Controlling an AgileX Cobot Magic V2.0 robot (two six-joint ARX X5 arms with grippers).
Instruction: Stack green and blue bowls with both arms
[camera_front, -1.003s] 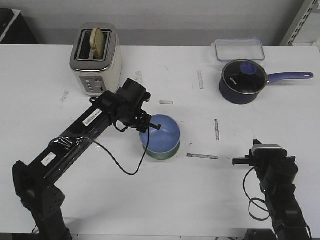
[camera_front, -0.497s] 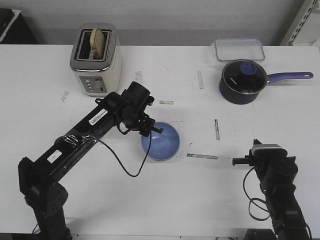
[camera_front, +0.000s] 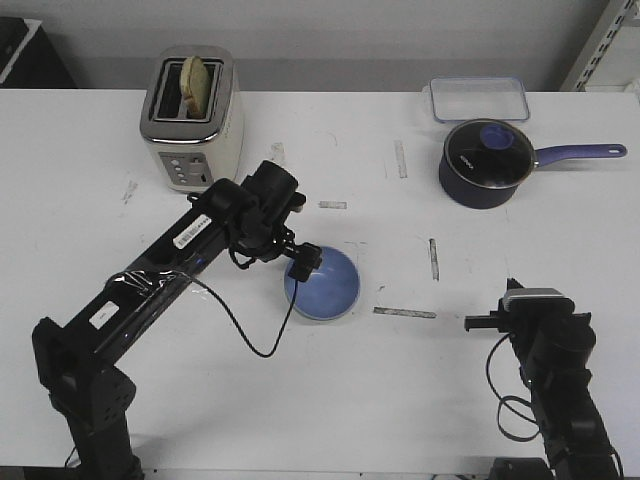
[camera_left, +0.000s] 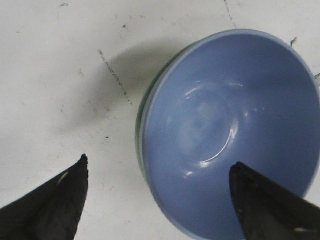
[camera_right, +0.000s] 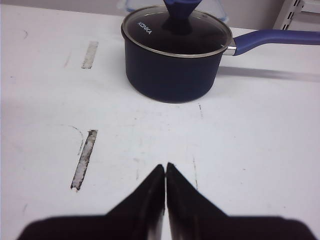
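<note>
Green bowl (camera_left: 141, 117): almost wholly hidden; only a thin dark green sliver of rim shows beneath the blue one in the left wrist view, and in the front view it cannot be made out at all.
Blue bowl (camera_front: 321, 283): light periwinkle, smooth and glossy, upright, nested inside the green bowl; soft highlights ring its floor; its rim is cut off at the edge of the left wrist view.
Bowl position: near the middle of the white worktop (camera_front: 300, 400), in front of the toaster and well apart from the saucepan.
Left gripper (camera_front: 305, 258): spread wide over the far-left rim of the blue bowl, holding nothing; in the wrist view one finger is outside the stack over bare worktop, the other over the bowl's inside. Whether a fingertip touches the rim cannot be told.
Right gripper (camera_right: 165, 172): fingers pressed together, nothing between them, over bare worktop; in the front view they stick out to the left of the wrist.
Saucepan (camera_front: 486, 162): dark navy with glass lid and purple handle, far right of the worktop.
Clear container (camera_front: 479, 99): just behind the saucepan, its near edge partly covered by it.
Toaster (camera_front: 192, 117): far left, a slice of bread standing in one slot.
Tape marks (camera_front: 404, 312): short worn strips scattered on the worktop.
</note>
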